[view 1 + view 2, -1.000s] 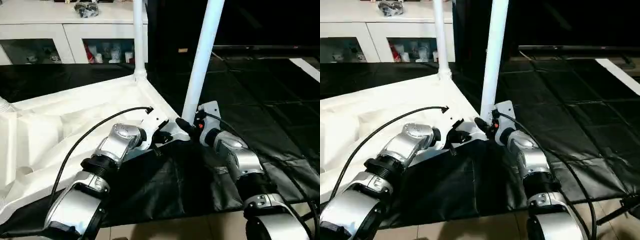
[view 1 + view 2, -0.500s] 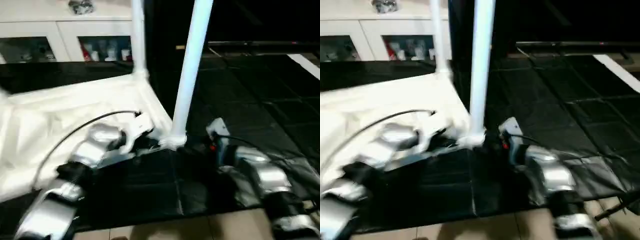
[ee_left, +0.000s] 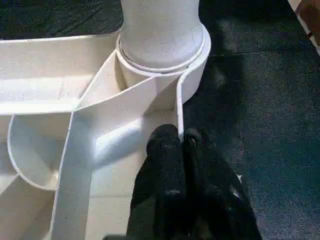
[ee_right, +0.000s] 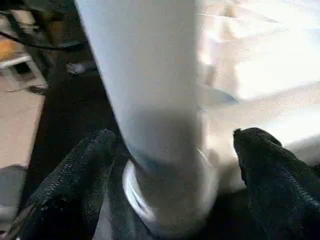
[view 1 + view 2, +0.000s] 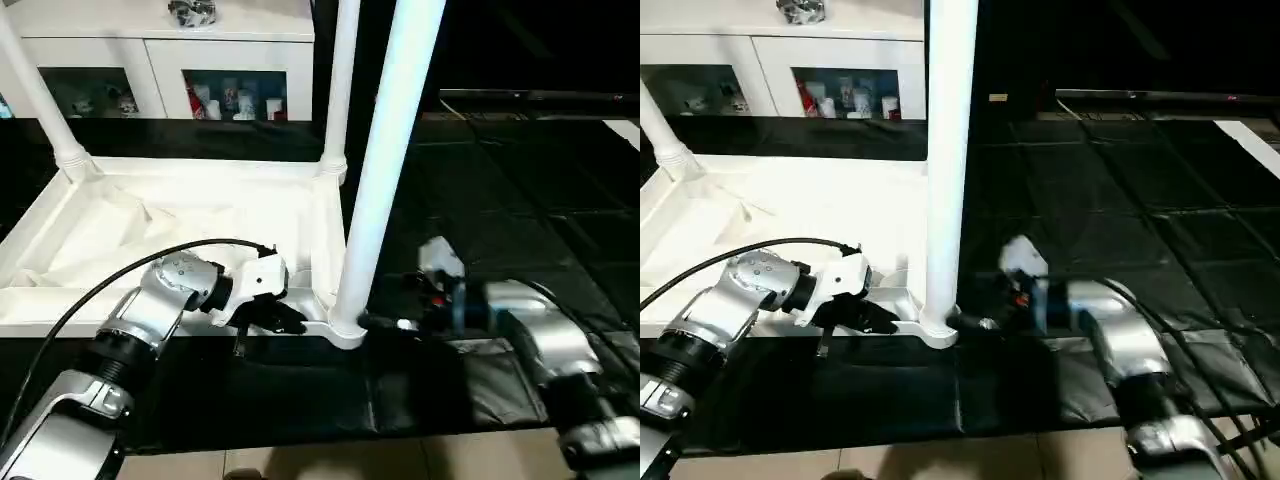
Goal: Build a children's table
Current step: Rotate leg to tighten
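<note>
The white table top (image 5: 200,215) lies upside down on a black mat, ribs up. Three white legs stand in its corners: the near leg (image 5: 385,150), one at the far right (image 5: 338,90) and one at the far left (image 5: 40,100). My left gripper (image 5: 278,318) is at the near edge beside the near corner. In the left wrist view it (image 3: 179,145) is shut on the thin rim wall (image 3: 178,110). My right gripper (image 5: 385,323) is low at the near leg's base, open. One of its black fingers (image 4: 85,175) stands on each side of the leg (image 4: 155,90).
A white glass-door cabinet (image 5: 150,60) stands behind the table, with a dark object (image 5: 193,12) on top. The black mat (image 5: 500,200) stretches away to the right. A strip of tan floor (image 5: 400,455) runs along the near edge. A black cable (image 5: 100,285) arcs over my left forearm.
The view has shifted. The table top has swung so its near edge now runs level across the picture, and a far-left leg has come into sight. Both grippers stay at the near corner.
</note>
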Controlling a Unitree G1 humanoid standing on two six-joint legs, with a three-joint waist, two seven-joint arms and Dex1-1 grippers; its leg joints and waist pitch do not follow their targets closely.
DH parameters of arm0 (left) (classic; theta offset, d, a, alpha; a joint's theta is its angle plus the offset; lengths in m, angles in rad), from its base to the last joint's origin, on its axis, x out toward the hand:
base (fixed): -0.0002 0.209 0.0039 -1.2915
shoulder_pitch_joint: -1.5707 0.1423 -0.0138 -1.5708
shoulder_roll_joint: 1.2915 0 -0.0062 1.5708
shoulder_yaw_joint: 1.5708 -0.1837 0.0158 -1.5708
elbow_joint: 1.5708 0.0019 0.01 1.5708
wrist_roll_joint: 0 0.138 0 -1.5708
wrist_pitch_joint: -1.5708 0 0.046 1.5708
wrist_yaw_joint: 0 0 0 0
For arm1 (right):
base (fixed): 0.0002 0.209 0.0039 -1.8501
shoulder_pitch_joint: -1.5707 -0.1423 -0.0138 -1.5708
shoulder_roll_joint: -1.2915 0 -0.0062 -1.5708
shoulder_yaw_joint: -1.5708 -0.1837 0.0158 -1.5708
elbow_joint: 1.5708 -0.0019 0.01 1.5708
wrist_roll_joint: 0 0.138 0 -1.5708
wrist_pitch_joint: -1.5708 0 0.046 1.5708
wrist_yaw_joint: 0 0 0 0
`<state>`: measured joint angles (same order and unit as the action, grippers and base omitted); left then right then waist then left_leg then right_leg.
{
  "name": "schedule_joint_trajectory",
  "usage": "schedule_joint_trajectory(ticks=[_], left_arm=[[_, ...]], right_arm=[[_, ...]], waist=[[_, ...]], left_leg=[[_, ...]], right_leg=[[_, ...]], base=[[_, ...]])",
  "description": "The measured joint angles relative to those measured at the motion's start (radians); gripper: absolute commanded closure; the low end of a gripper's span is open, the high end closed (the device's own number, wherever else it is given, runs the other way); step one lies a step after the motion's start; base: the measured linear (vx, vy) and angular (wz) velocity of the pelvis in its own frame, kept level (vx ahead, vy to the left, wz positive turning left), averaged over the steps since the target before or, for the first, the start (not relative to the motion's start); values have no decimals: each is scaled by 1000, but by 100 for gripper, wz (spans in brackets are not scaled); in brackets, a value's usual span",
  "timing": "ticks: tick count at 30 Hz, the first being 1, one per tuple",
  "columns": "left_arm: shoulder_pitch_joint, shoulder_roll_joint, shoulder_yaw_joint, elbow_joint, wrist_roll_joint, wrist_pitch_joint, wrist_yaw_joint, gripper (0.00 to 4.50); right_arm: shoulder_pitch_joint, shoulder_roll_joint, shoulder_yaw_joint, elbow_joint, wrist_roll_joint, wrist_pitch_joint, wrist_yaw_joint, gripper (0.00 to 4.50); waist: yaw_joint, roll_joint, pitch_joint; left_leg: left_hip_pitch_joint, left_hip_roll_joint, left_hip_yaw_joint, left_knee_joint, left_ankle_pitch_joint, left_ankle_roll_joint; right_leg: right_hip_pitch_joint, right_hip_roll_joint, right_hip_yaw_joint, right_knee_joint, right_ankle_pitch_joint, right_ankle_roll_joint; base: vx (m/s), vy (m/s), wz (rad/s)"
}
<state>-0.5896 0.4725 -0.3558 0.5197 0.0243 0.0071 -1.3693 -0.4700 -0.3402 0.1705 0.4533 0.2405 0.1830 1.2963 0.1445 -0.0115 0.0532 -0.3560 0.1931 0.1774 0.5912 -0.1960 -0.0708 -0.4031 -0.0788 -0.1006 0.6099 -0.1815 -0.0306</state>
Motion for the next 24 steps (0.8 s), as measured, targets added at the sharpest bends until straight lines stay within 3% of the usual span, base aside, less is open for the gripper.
schedule_joint_trajectory(ticks=[15, 24], left_arm=[[10, 14, -13, -32, 0, 9, -10, 450], [-3, -18, -11, -10, 1, 52, 21, 450]], right_arm=[[-36, 22, 22, 74, 5, 3, 46, 215], [-16, 28, 3, 55, 4, 7, 13, 241]], waist=[[0, -3, 1], [6, -2, 0]], left_leg=[[0, 0, 0, 0, 0, 0], [2, 0, 0, 1, 0, 0]], right_leg=[[0, 0, 0, 0, 0, 0], [2, -1, 0, 1, 0, 0]], base=[[0, 0, 0], [0, 0, 0]])
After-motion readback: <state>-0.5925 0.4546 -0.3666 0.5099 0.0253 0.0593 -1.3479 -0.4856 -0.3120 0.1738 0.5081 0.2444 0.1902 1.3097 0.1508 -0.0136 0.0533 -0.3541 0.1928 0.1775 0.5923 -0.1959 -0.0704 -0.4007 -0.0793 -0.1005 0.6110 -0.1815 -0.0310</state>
